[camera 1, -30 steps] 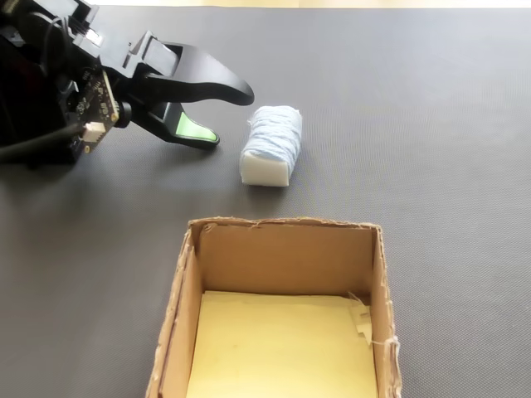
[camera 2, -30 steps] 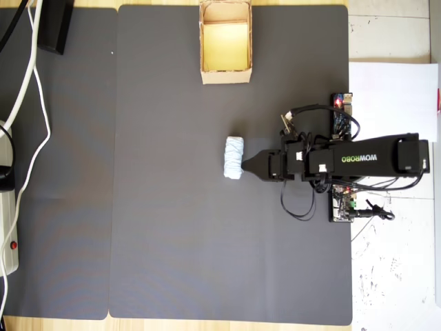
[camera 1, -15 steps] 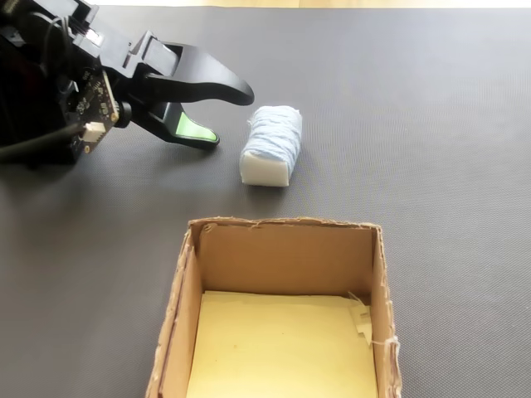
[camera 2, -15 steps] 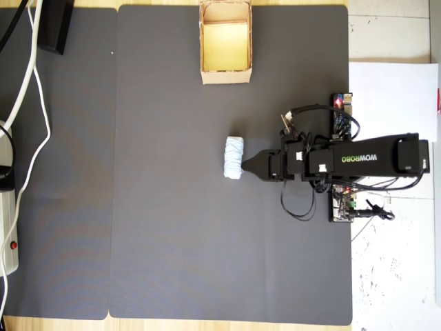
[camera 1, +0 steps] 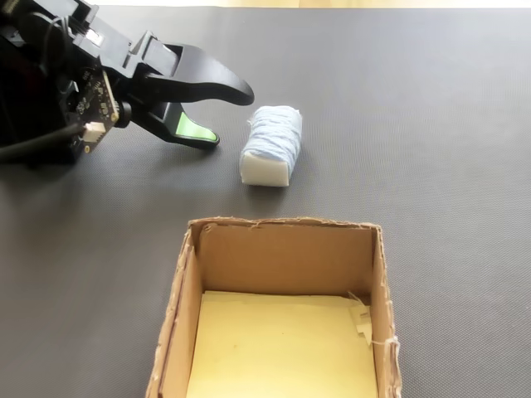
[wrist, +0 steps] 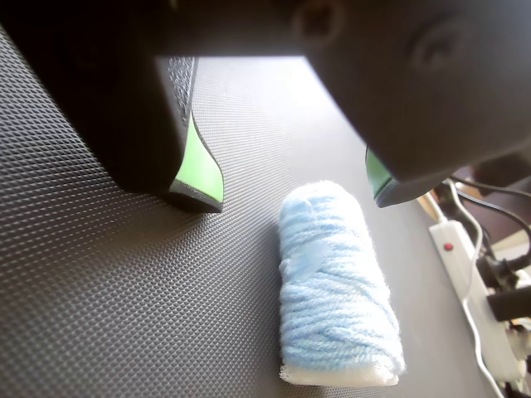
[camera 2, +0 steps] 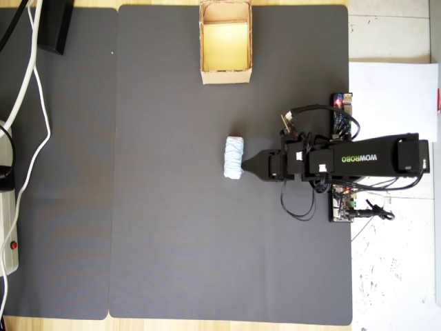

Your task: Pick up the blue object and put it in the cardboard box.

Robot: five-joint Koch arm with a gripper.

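Note:
The blue object (wrist: 336, 290) (camera 1: 271, 145) (camera 2: 235, 157) is a pale blue yarn roll lying on its side on the dark mat. My gripper (wrist: 294, 192) (camera 1: 228, 116) (camera 2: 247, 165) is open, its black green-padded fingers (wrist: 197, 170) just short of the roll's near end, with nothing between them. In the fixed view the gripper sits to the roll's left, apart from it. The cardboard box (camera 1: 280, 257) (camera 2: 225, 74) stands open-topped with a yellow floor, at the mat's top edge in the overhead view, holding nothing.
A dark textured mat (camera 2: 172, 227) covers the table. A white power strip (wrist: 477, 307) (camera 2: 8, 227) with cables lies off the mat's edge. White paper (camera 2: 393, 96) and circuit boards (camera 2: 342, 114) sit by the arm's base.

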